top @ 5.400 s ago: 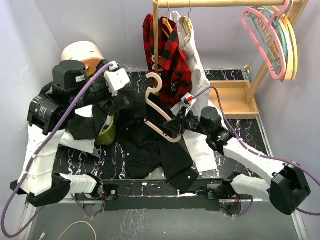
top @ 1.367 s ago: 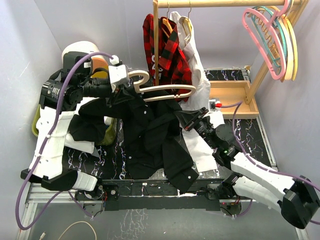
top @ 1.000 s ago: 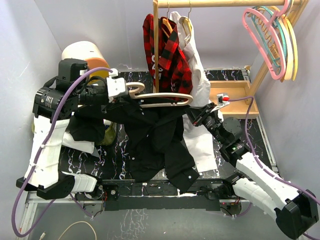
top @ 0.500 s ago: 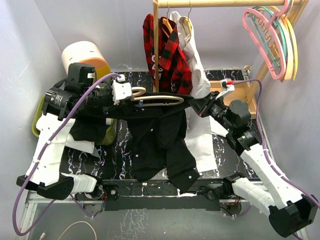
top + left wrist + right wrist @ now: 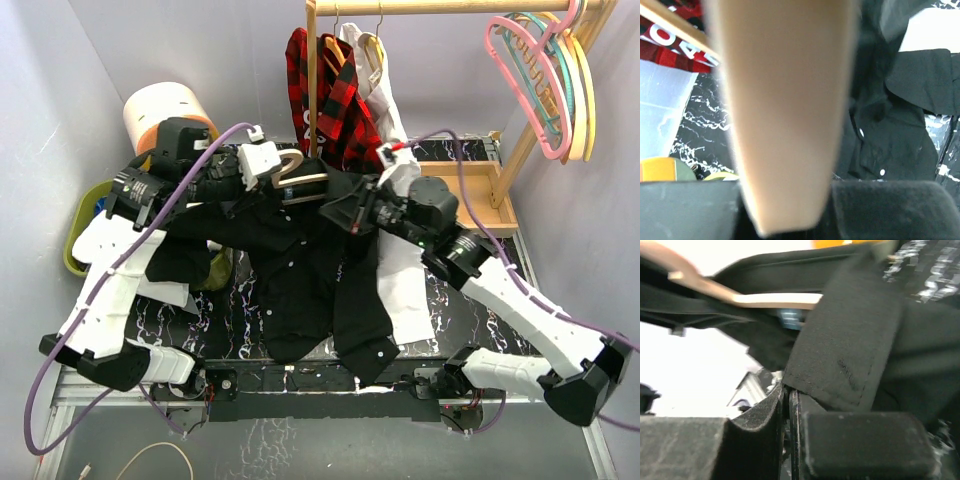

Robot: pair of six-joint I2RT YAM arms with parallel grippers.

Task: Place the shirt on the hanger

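Observation:
The black shirt (image 5: 318,285) hangs from the pale wooden hanger (image 5: 303,181) down onto the table, its small white buttons showing. My left gripper (image 5: 272,167) is shut on the hanger near its hook. In the left wrist view the wood (image 5: 785,105) fills the space between the jaws of the left gripper (image 5: 787,200). My right gripper (image 5: 340,207) is shut on a black edge of the shirt just right of the hanger. In the right wrist view, a stitched strip of the shirt (image 5: 855,350) is pinched in the right gripper (image 5: 790,407), with the hanger (image 5: 775,300) behind. Fabric covers the hanger's right arm.
A wooden rack (image 5: 311,80) behind carries a red plaid shirt (image 5: 335,100), a white shirt (image 5: 385,95) and pastel hangers (image 5: 545,75). Its wooden base (image 5: 465,200) lies at right. A white cloth (image 5: 405,290), a white-orange cylinder (image 5: 160,105) and a green bin (image 5: 75,235) surround the work spot.
My right gripper has pulled the shirt edge leftward along the hanger, so fabric now covers its right arm. The left gripper has shifted the hanger slightly to the right.

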